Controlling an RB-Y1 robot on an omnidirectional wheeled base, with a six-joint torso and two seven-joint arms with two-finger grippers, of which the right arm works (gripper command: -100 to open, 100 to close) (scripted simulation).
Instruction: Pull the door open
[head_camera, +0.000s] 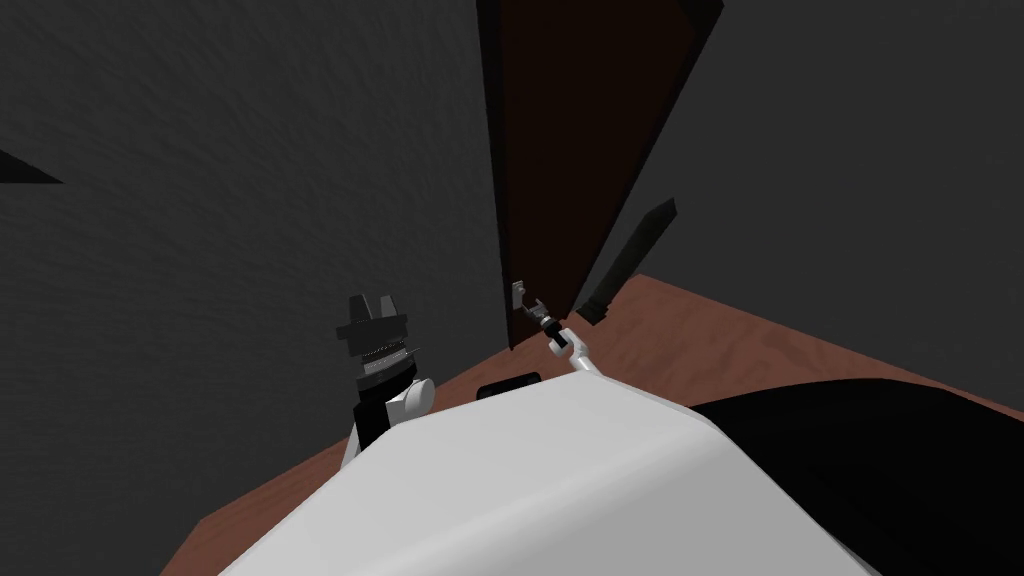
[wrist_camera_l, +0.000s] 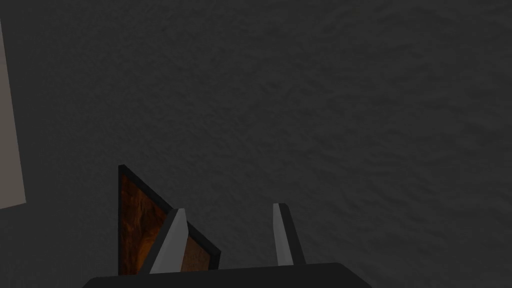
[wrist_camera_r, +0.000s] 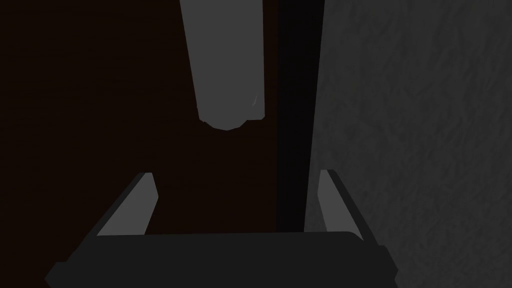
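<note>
Dark wall (wrist_camera_r: 415, 125) flanks door (wrist_camera_r: 100, 100) edge; right gripper (wrist_camera_r: 236, 174) jaws wide, empty (handle (wrist_camera_r: 225, 65) seemingly ahead).

- The door (head_camera: 590, 120) runs off past the picture's upper edge, far above the right gripper (head_camera: 533, 310).
- The grey handle (wrist_camera_r: 227, 65), just ahead of its spread fingers, is cut off at its far end.
- In the head view, gripper and handle are too small to tell whether they touch.

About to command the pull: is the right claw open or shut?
Open: the right claw has its fingers wide apart; the grey handle lies ahead, ungripped.
</note>
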